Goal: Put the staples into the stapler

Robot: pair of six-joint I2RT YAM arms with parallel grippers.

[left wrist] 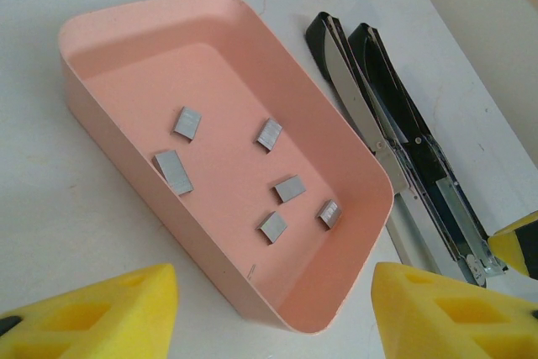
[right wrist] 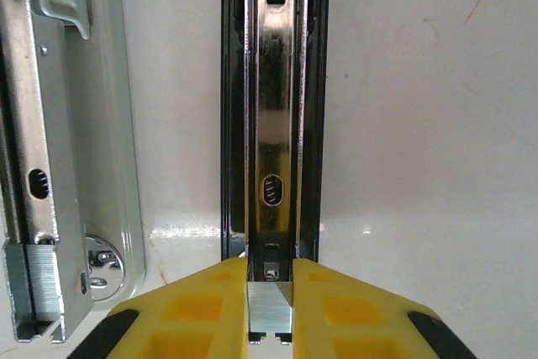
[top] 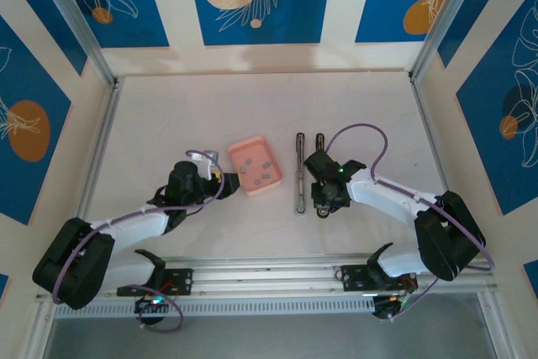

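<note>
Six tiny dark-grey metal staples [left wrist: 173, 171] lie loose and apart on the floor of the small salmon-pink rectangular plastic tray [left wrist: 92, 115]. One more short silver staple strip [right wrist: 270, 296] sits at the 6 o'clock end of the open channel of the slim silver-and-black metal stapler [right wrist: 273, 124]. The right gripper [right wrist: 270, 325] has its jaws closed on this strip between yellow pads. The stapler [top: 300, 172] and a second one lie opened flat on the white table [top: 168, 124], side by side and parallel, running 12 to 6. The tray is just beside them at 9 o'clock. The left gripper [left wrist: 273, 292] hangs at the tray's 8 o'clock side, jaws spread wide, holding nothing.
</note>
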